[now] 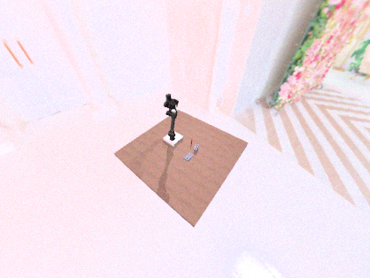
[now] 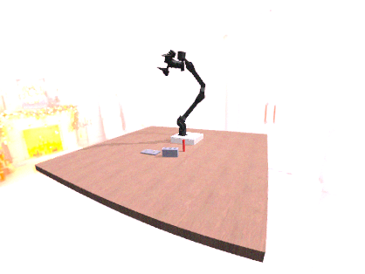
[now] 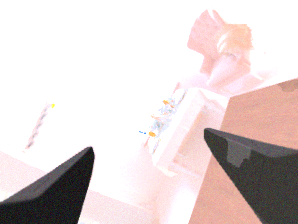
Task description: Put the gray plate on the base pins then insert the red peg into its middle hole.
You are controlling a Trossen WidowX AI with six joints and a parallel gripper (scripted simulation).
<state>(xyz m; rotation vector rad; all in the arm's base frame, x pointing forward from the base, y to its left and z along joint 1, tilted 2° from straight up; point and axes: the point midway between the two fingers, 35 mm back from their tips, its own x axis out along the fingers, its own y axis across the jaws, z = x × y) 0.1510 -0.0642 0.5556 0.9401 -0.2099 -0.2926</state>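
Observation:
A thin, flat gray piece (image 1: 188, 157) (image 2: 150, 152) lies on the table. A thicker gray block (image 1: 196, 148) (image 2: 170, 153), with small marks on its top, stands close beside it, apart from it. They are too small to tell for sure which is the plate and which the base; pins and holes are not clear. The red peg (image 1: 191, 142) (image 2: 183, 146) stands upright near the block, on the arm's side. My gripper (image 2: 160, 62) (image 3: 150, 142) is open and empty, raised high above the table and away from all three. None of them shows in the wrist view.
The brown wooden table (image 1: 204, 195) (image 2: 210, 188) (image 3: 260, 150) carries the arm's white mount (image 1: 173, 139) (image 2: 192, 139), which stands behind the peg in the exterior view. The wrist view shows the table's edge at the right, with the room beyond it.

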